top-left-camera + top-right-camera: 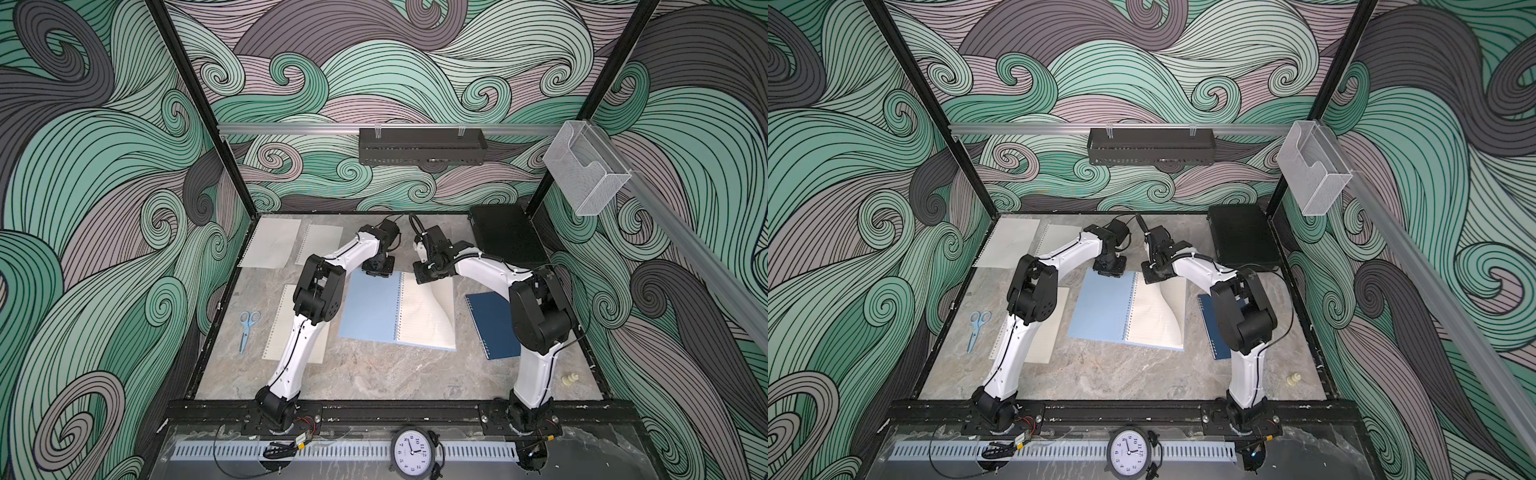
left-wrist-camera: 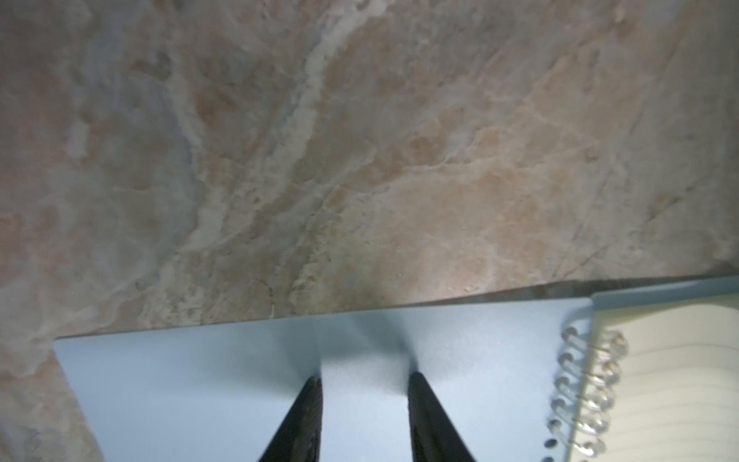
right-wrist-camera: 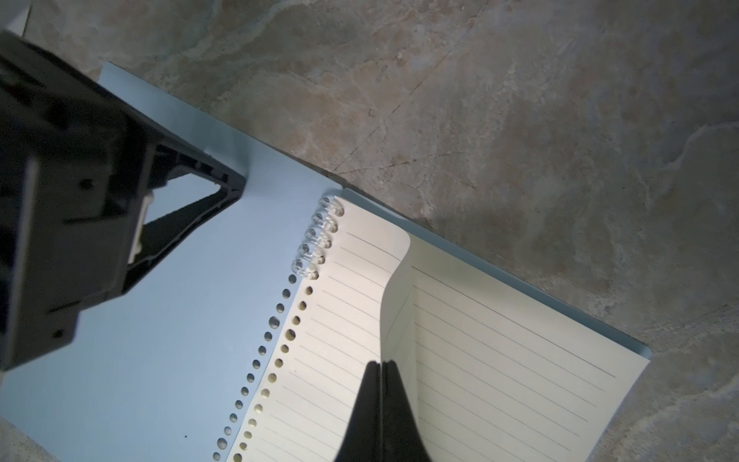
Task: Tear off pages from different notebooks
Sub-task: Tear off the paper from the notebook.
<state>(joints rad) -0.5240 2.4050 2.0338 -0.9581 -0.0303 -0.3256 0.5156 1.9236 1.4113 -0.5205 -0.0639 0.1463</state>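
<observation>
The light blue notebook (image 1: 370,309) lies open mid-table, cover folded out to the left and cream lined paper to the right. My left gripper (image 2: 366,376) is open, both fingertips resting on the blue cover (image 2: 200,380) near its far edge. My right gripper (image 3: 382,364) is shut on the top page (image 3: 360,280) at its far end. That page (image 1: 440,299) curls up off the stack but still sits on the wire spiral (image 3: 320,236). The navy notebook (image 1: 492,326) lies closed to the right, partly under the right arm. Three loose pages (image 1: 270,243) (image 1: 320,243) (image 1: 286,324) lie on the left.
Blue-handled scissors (image 1: 248,330) lie at the left edge beside the near loose page. A flat black case (image 1: 507,239) sits in the far right corner. A small cream piece (image 1: 569,379) is near the right front. A clock (image 1: 412,453) stands on the front rail.
</observation>
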